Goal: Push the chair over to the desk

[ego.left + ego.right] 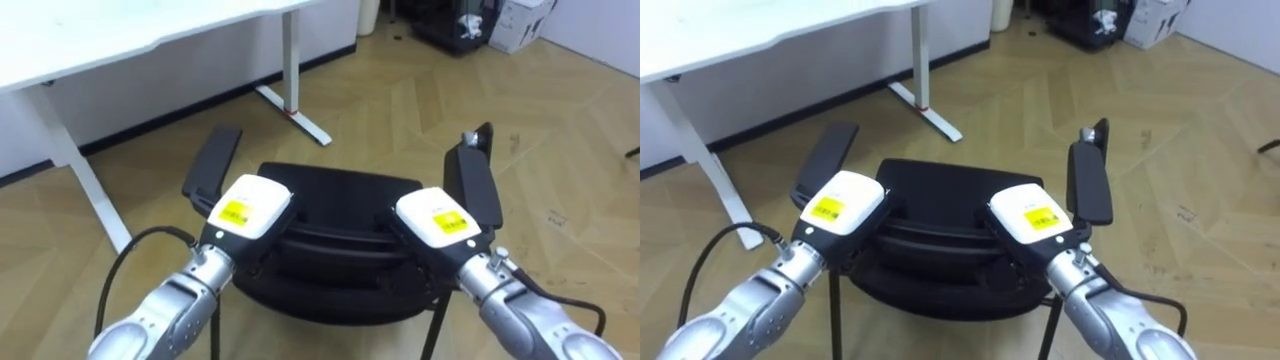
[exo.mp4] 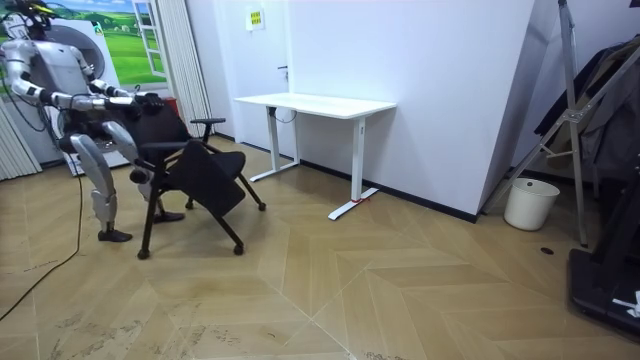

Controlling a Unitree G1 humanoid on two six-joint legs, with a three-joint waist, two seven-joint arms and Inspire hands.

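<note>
Stands on the wooden floor (image 2: 400, 300) at the room view's left, close behind a black chair (image 1: 340, 200), with both arms stretched forward to the top of its backrest. Faces a white tabletop (image 1: 120, 35) on white legs along the wall.

Keeps the left hand (image 1: 245, 208) on the backrest's top edge toward its left end, back of the hand upward, just inside the left armrest (image 1: 213, 162). Keeps the right hand (image 1: 435, 218) on the same edge toward its right end, beside the right armrest (image 1: 475, 183). Touches the chair with both. Cannot tell whether the fingers are curled round the edge or laid straight on it: dark on dark there, and hidden under the backs of the hands.

Keeps the chair directly in front, between body and tabletop, seat turned away from the body. Near the tabletop but apart from it, not under it, with bare floor between chair and the nearest leg.

Farther off, at the room view's right: a white bin (image 2: 530, 203) against the wall, well apart from chair and tabletop.
</note>
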